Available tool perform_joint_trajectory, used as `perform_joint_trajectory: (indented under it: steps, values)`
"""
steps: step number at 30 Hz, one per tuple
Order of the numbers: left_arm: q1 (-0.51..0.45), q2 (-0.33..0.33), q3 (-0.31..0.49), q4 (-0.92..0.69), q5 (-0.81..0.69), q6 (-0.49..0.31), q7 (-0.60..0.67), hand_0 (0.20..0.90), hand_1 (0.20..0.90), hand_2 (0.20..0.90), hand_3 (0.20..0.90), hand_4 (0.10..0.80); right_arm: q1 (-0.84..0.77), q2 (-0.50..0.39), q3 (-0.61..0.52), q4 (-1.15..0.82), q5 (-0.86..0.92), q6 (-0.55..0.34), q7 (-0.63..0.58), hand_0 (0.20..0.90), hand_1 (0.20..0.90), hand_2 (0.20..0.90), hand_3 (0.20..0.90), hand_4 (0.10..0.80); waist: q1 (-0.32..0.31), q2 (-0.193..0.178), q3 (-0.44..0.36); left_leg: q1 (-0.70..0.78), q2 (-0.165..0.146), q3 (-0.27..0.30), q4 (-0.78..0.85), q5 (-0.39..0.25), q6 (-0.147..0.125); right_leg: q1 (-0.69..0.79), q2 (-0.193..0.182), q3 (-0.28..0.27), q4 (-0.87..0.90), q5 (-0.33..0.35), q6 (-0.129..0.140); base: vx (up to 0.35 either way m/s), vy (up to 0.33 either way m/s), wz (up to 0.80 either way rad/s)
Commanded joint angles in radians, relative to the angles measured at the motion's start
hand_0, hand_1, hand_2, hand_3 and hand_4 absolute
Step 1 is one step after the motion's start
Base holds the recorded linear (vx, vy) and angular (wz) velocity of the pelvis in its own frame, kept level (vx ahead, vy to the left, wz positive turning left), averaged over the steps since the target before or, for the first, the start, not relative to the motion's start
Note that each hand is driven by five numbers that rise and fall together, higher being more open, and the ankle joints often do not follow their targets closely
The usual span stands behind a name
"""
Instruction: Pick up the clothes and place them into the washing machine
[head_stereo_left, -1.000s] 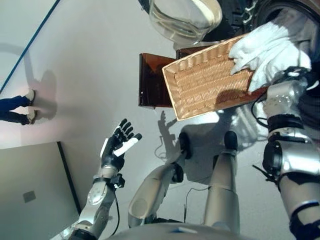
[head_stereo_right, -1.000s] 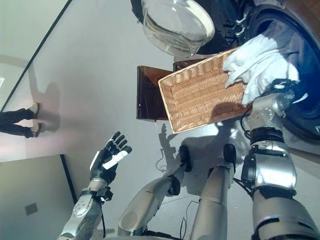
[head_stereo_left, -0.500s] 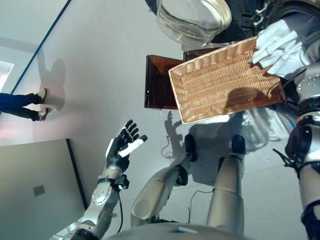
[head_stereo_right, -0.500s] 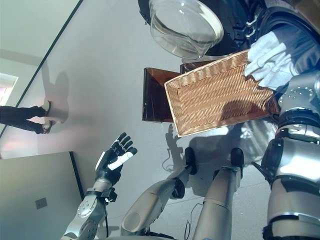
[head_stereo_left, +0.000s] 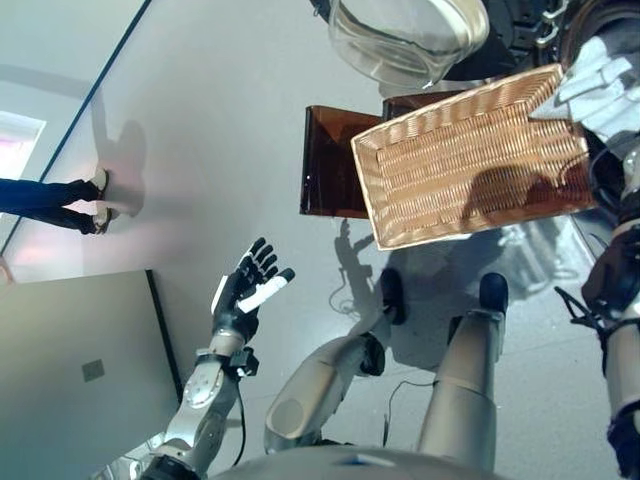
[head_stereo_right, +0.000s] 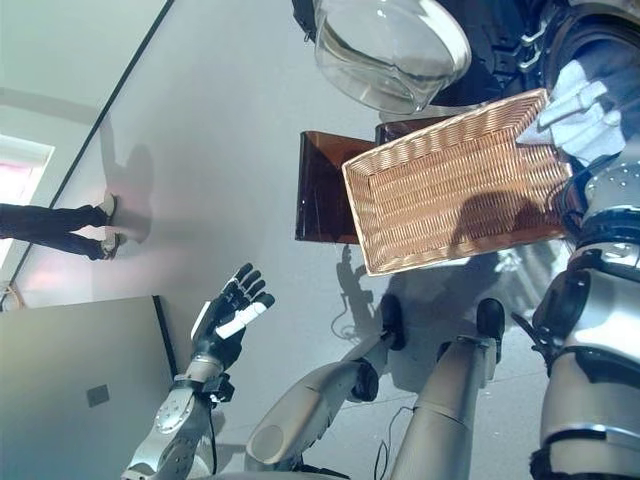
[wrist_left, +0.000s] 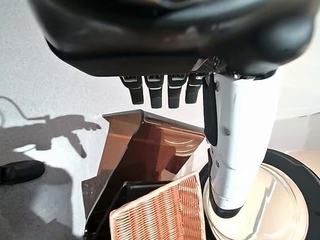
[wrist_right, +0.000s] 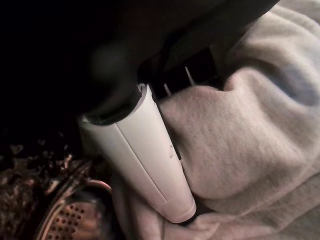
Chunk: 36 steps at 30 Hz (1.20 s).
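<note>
A white cloth hangs bunched at the upper right, just past the far corner of the wicker basket and in front of the washing machine's dark opening. In the right wrist view my right hand has its white-covered thumb pinching the white cloth, with the perforated metal drum close by. In the eye views the picture's right edge cuts off that hand. My left hand is held up open at the lower left, holding nothing.
The machine's round glass door stands open above the basket. A brown translucent box sits under the basket's left end. A person's legs show at far left. A grey panel fills the lower left.
The camera view has shifted. My right hand has carried the white cloth off the basket's right end, farther toward the machine opening. The left hand holds its pose.
</note>
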Motion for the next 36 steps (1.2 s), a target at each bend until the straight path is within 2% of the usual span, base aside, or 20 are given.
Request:
perform_joint_trajectory:
  steps: [1,7,11,14,20,25,26,27,30,31,32,33,35,36]
  values:
    - [0.017,0.018,0.001,-0.078,-0.027,-0.087,0.012,0.900,0.900,0.900,0.900,0.800,-0.032,-0.219,0.073,-0.250,-0.024,-0.160,0.043,0.200,0.200,0.200,0.200,0.300,-0.050,0.089,-0.036,-0.070,0.057,0.001,0.136,-0.037,-0.119,0.068,0.041,-0.040,-0.018,-0.030,-0.066,-0.019,-0.055,0.05]
    - [0.026,0.024,0.002,-0.084,-0.042,-0.089,0.010,0.900,0.900,0.900,0.900,0.800,0.002,-0.186,0.023,-0.232,0.004,-0.189,0.023,0.200,0.200,0.200,0.200,0.300,-0.060,0.087,0.008,-0.163,0.090,0.034,0.296,-0.081,-0.128,0.003,0.045,-0.019,0.088,-0.070,-0.092,-0.045,-0.067,0.07]
    - [0.041,0.022,-0.011,-0.085,-0.032,-0.077,0.013,0.900,0.900,0.900,0.900,0.800,0.018,-0.169,-0.010,-0.273,-0.010,-0.219,-0.017,0.200,0.200,0.200,0.200,0.300,-0.067,0.083,0.010,-0.199,0.100,0.041,0.325,-0.091,-0.130,-0.039,0.055,-0.007,0.129,-0.081,-0.098,-0.018,-0.049,0.05]
    - [0.043,0.027,-0.024,-0.084,-0.028,-0.075,0.010,0.900,0.900,0.900,0.900,0.800,0.011,-0.167,-0.005,-0.271,-0.022,-0.207,-0.037,0.200,0.200,0.200,0.200,0.300,-0.066,0.081,0.009,-0.202,0.102,0.047,0.319,-0.095,-0.131,-0.056,0.060,0.000,0.135,-0.084,-0.098,0.000,-0.015,-0.02]
    - [0.040,0.041,-0.024,-0.120,-0.033,-0.090,0.017,0.900,0.900,0.900,0.900,0.800,-0.007,-0.206,0.059,-0.208,-0.113,-0.100,-0.078,0.200,0.200,0.200,0.200,0.300,-0.072,0.073,0.033,-0.237,0.111,0.060,0.364,-0.111,-0.131,-0.096,0.074,0.014,0.169,-0.087,-0.100,-0.014,-0.032,-0.02]
    - [0.035,0.049,-0.029,-0.140,-0.030,-0.097,0.021,0.900,0.900,0.900,0.900,0.800,-0.017,-0.208,0.117,-0.155,-0.141,-0.020,-0.033,0.200,0.200,0.200,0.200,0.300,-0.076,0.066,0.056,-0.264,0.122,0.070,0.391,-0.116,-0.131,-0.123,0.078,0.017,0.191,-0.086,-0.102,-0.030,-0.044,0.00]
    - [0.035,0.054,-0.027,-0.144,-0.027,-0.100,0.024,0.900,0.900,0.900,0.900,0.800,-0.023,-0.207,0.138,-0.134,-0.138,-0.004,-0.014,0.200,0.200,0.200,0.200,0.300,-0.076,0.065,0.064,-0.270,0.126,0.074,0.395,-0.116,-0.131,-0.131,0.081,0.016,0.195,-0.086,-0.103,-0.039,-0.044,-0.03]
    - [0.034,0.057,-0.016,-0.154,-0.030,-0.102,0.027,0.900,0.900,0.900,0.900,0.800,-0.022,-0.210,0.171,-0.093,-0.156,0.051,0.030,0.200,0.200,0.200,0.200,0.300,-0.078,0.059,0.076,-0.278,0.131,0.078,0.401,-0.117,-0.131,-0.141,0.081,0.013,0.198,-0.083,-0.104,-0.038,-0.044,-0.06]
    - [0.032,0.059,-0.004,-0.164,-0.031,-0.109,0.030,0.900,0.900,0.900,0.900,0.800,-0.024,-0.205,0.204,-0.047,-0.136,0.089,0.090,0.200,0.200,0.200,0.200,0.300,-0.080,0.053,0.087,-0.287,0.135,0.082,0.402,-0.119,-0.131,-0.149,0.086,0.012,0.199,-0.079,-0.105,-0.015,-0.025,-0.02]
    - [0.027,0.068,0.012,-0.173,-0.036,-0.119,0.028,0.900,0.900,0.900,0.900,0.800,-0.026,-0.224,0.252,0.012,-0.146,0.138,0.146,0.200,0.200,0.200,0.200,0.300,-0.081,0.043,0.096,-0.295,0.142,0.088,0.406,-0.119,-0.134,-0.156,0.085,0.008,0.198,-0.072,-0.106,0.000,0.000,0.00]
    - [0.027,0.068,0.013,-0.174,-0.037,-0.119,0.028,0.900,0.900,0.900,0.900,0.800,-0.030,-0.225,0.256,0.017,-0.142,0.137,0.152,0.200,0.200,0.200,0.200,0.300,-0.082,0.043,0.096,-0.295,0.142,0.088,0.406,-0.119,-0.134,-0.157,0.086,0.009,0.198,-0.072,-0.106,-0.029,-0.041,-0.04]
    - [0.028,0.077,0.029,-0.184,-0.047,-0.122,0.027,0.900,0.900,0.900,0.900,0.800,-0.023,-0.247,0.310,0.073,-0.183,0.202,0.205,0.200,0.200,0.200,0.200,0.300,-0.084,0.031,0.107,-0.304,0.146,0.091,0.412,-0.119,-0.136,-0.164,0.088,0.007,0.197,-0.068,-0.107,0.000,0.000,0.00]
    - [0.031,0.075,0.036,-0.191,-0.051,-0.123,0.027,0.900,0.900,0.900,0.900,0.800,-0.042,-0.253,0.336,0.089,-0.190,0.217,0.222,0.200,0.200,0.200,0.200,0.300,-0.081,0.027,0.107,-0.305,0.144,0.083,0.417,-0.135,-0.145,-0.163,0.089,0.012,0.196,-0.082,-0.107,0.033,-0.009,0.01]
    - [0.031,0.078,0.040,-0.190,-0.056,-0.123,0.029,0.900,0.900,0.900,0.900,0.800,-0.050,-0.261,0.349,0.111,-0.199,0.225,0.226,0.200,0.200,0.200,0.200,0.300,-0.086,0.026,0.118,-0.319,0.153,0.094,0.422,-0.121,-0.136,-0.178,0.093,0.009,0.199,-0.065,-0.110,0.060,-0.033,-0.04]
